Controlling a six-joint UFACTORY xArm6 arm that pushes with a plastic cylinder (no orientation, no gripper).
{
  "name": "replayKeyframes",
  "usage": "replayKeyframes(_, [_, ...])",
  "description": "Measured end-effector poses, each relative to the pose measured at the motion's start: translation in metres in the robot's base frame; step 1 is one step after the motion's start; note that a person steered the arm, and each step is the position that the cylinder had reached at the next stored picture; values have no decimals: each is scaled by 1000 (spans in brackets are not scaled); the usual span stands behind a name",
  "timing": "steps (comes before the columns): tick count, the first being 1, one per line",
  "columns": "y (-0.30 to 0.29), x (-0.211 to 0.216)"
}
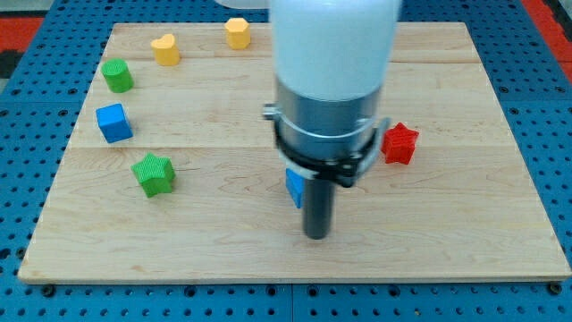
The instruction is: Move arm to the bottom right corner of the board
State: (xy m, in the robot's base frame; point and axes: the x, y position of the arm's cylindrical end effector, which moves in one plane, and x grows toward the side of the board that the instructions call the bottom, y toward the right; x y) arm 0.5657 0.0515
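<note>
My tip (316, 236) rests on the wooden board (447, 241), below centre, with the rod and the arm's white and grey body above it. A blue block (293, 187) sits just left of the rod, partly hidden by it. A red star block (399, 143) lies up and to the right of the tip. The board's bottom right corner (559, 275) is far to the right of the tip.
A green star block (154, 173), a blue cube (114, 122) and a green block (117, 75) lie at the left. A yellow heart block (165, 49) and a yellow block (237, 32) lie near the top edge. Blue pegboard surrounds the board.
</note>
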Motion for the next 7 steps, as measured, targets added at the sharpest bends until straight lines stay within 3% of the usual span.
replayKeyframes(3, [176, 35])
replayKeyframes(7, [230, 35])
